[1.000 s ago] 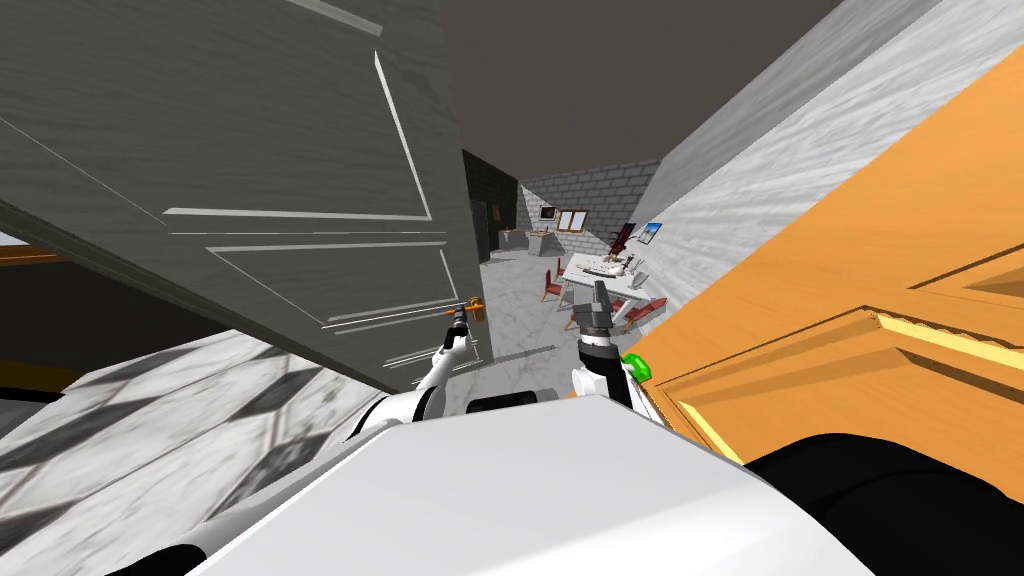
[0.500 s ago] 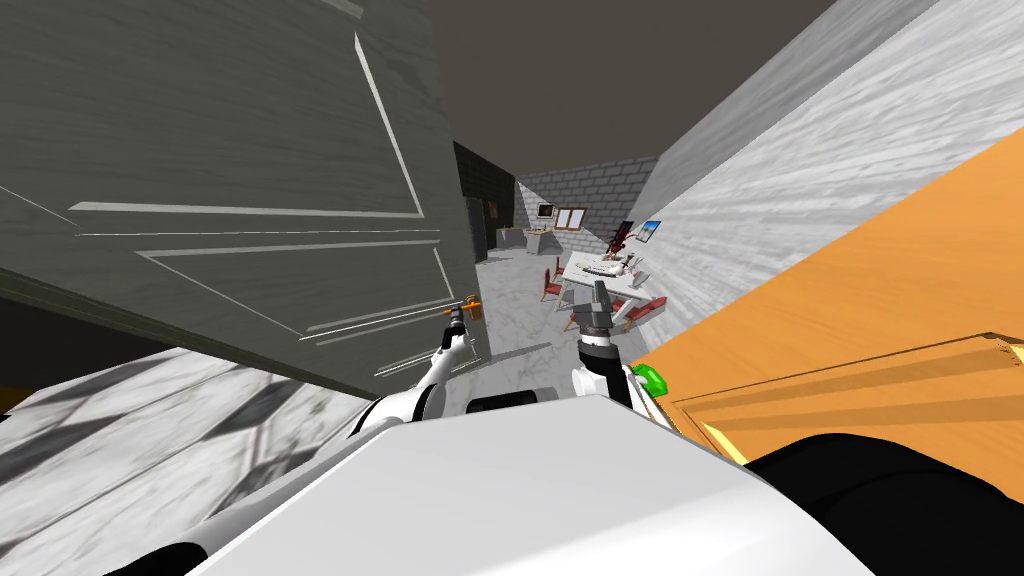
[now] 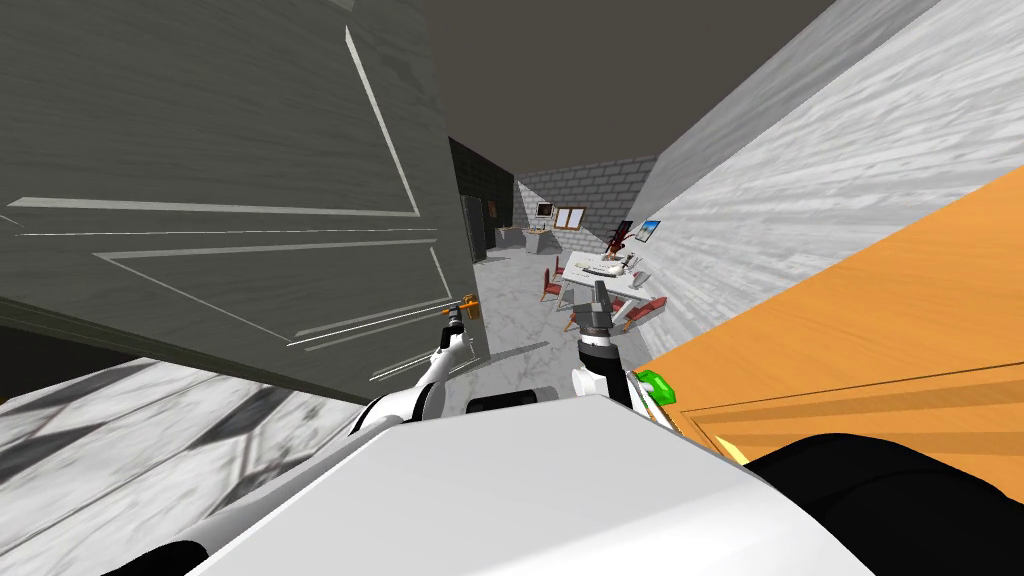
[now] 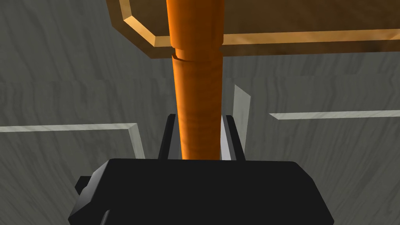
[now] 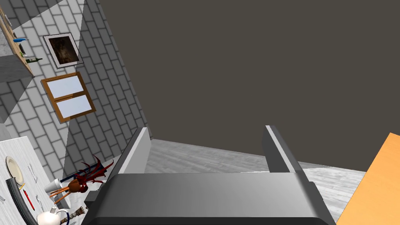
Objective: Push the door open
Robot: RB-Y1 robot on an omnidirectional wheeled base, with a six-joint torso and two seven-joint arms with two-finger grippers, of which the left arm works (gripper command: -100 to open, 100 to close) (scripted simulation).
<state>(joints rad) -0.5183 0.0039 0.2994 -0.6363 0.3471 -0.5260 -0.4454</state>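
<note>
The door [image 3: 250,200], a dark grey panelled leaf, stands on your left in the head view, swung partly aside, with a furnished room showing past its free edge. Its orange lever handle [image 3: 470,306] sits near that edge with your left gripper [image 3: 458,316] at it. Your right gripper [image 3: 600,296] is raised well apart from the door.

In the left wrist view, the jaws pinch the handle [image 4: 197,97] from both sides, below its brown backplate [image 4: 273,23]. Expect a stiff, heavy leaf turning on its hinges. The smooth handle may slip, so push near this free edge for leverage.

In the right wrist view, the right gripper [image 5: 207,131] has its jaws spread, holding nothing.
</note>
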